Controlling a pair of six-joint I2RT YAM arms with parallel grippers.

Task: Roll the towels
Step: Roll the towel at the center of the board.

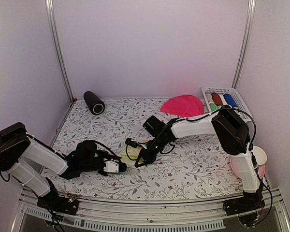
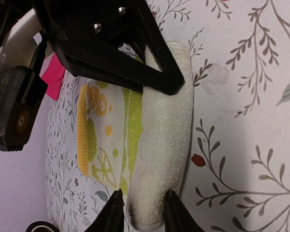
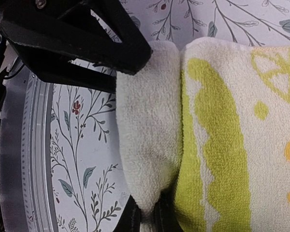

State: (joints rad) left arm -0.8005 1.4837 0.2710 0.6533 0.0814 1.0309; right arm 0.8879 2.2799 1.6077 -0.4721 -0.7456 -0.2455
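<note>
Top external view: lemon-print towel [image 1: 135, 149] mid-worktop, roll part-made.
R gripper [image 3: 147, 220] is clamped on one end & L gripper is closing on the other end of the roll [image 2: 164, 140], which lies along the towel's near side. Most of the printed cloth lies flat beyond it, so prob. only the first turns are done, rest to wind. Finished rolls [image 1: 221, 100] sit in the basket [image 1: 217, 89] at the far right corner. Pink towel [image 1: 183, 105] is heaped beside it, not yet rolled. Est.: several done, one in hand, one left.
</note>
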